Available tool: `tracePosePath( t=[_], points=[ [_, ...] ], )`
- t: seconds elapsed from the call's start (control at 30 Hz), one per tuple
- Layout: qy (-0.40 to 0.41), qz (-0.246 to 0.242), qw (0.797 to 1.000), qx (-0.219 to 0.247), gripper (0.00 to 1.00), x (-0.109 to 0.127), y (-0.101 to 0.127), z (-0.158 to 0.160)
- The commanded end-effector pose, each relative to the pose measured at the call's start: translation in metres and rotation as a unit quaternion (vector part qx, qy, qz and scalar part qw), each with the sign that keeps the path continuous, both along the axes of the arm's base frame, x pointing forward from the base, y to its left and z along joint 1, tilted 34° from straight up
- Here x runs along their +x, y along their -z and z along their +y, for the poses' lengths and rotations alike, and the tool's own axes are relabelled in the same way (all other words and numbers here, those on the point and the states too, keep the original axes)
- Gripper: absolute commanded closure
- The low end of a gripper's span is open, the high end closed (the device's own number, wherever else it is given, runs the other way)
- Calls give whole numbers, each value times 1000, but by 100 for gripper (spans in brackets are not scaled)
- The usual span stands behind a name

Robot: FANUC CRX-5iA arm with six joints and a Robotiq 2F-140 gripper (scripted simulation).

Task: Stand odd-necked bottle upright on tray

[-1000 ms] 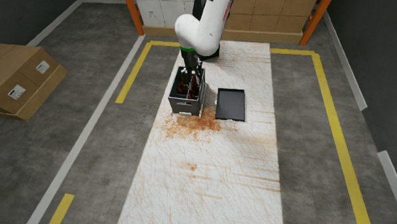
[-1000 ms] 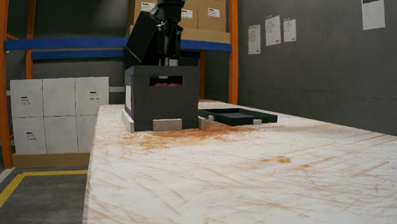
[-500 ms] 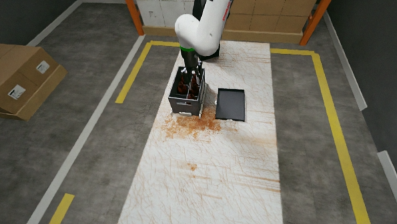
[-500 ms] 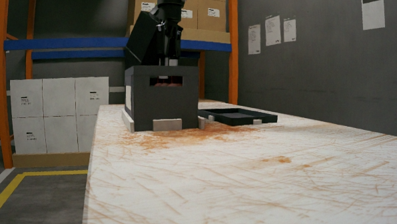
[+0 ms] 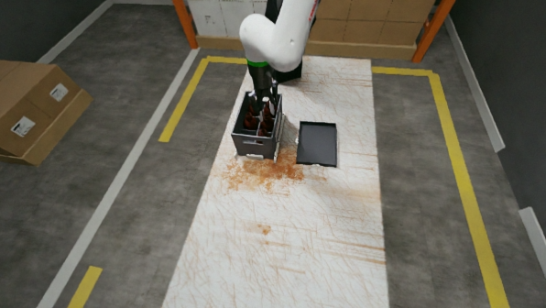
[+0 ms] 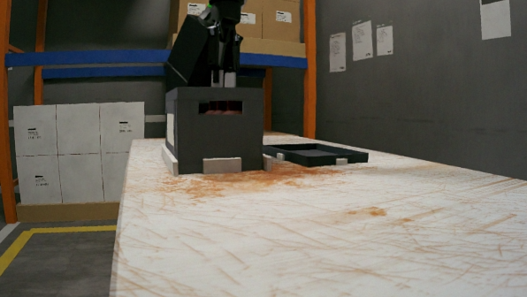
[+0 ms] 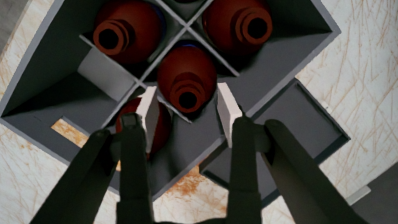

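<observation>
1. The crate stands on the counter, nearer its upper-left edge.
2. The tray lies beside it, to the right.
3. The open gripper has its pads on either side of one brown bottle's neck, with visible gaps.
4. Another bottle is partly hidden beneath one pad.

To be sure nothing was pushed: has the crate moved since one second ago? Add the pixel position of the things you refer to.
No, the crate (image 5: 256,148) (image 6: 221,137) (image 7: 47,65) shows no visible shift against the orange-brown stain (image 5: 270,169) (image 6: 210,182) (image 7: 188,185) beside it.
</observation>
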State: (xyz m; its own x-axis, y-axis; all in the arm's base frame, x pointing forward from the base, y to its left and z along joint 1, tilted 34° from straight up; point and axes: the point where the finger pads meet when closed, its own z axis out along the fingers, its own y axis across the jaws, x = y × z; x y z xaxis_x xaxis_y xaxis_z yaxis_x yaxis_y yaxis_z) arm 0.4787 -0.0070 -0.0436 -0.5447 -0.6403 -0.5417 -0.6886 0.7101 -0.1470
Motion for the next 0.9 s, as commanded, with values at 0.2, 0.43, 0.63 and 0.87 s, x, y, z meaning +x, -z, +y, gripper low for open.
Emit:
tracePosePath(
  t=[0.2,0.43,0.63,0.87],
  points=[
    [0,0,1000,0,56,-13,-23,-8],
    [0,0,1000,0,56,-21,-37,-13],
    [0,0,1000,0,56,-29,-51,-18],
    [0,0,1000,0,56,-33,-57,-20]
  ],
)
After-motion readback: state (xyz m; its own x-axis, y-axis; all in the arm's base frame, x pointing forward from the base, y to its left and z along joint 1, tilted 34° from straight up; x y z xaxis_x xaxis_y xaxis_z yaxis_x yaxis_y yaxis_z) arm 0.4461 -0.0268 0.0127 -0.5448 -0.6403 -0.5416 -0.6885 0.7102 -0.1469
